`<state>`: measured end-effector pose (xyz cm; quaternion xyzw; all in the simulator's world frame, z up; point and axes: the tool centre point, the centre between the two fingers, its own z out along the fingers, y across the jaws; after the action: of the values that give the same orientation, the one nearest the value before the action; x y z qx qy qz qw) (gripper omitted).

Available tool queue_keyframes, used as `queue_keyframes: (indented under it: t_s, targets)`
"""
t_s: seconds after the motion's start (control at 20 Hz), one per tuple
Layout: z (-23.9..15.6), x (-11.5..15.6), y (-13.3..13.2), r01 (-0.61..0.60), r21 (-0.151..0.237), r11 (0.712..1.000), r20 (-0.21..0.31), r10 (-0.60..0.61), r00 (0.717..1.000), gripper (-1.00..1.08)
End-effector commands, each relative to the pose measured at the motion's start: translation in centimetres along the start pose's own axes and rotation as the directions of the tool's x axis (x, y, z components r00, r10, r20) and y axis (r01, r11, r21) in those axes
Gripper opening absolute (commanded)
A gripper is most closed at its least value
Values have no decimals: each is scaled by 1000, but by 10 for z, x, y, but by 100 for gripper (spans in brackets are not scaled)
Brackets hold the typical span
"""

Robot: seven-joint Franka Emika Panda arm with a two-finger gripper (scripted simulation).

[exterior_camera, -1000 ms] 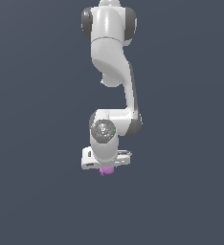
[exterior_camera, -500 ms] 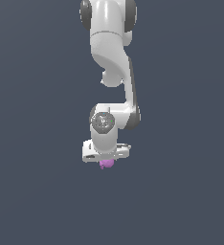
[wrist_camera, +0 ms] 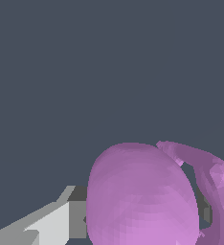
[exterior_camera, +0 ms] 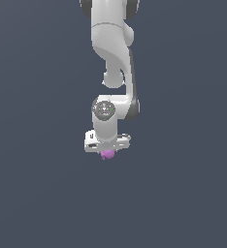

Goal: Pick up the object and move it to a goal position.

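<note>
Where pincer [exterior_camera: 107, 151] grips, object [exterior_camera: 107, 155] mostly hidden.

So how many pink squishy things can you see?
1. The pink-purple object sits right under the end effector, pinched between its fingers. In the wrist view it fills the near part of the picture. Nothing else pink shows.

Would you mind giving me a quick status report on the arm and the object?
Gripper shut on the pink-purple object. Object just below the hand, in the grip. No obstacle seen around it.
</note>
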<state>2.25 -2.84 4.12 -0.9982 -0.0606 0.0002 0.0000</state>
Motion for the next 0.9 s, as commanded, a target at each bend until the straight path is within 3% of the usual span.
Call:
queue_keyframes:
  t_s: [0.0,0.5,0.85]
  targets:
    - [0,-15,-1,0,0,1000,0,0,1000,-100]
    - [-1,-76,-5,0,0,1000,0,0,1000,-100]
    - [-2,-103,-6,0,0,1000,0,0,1000,-100]
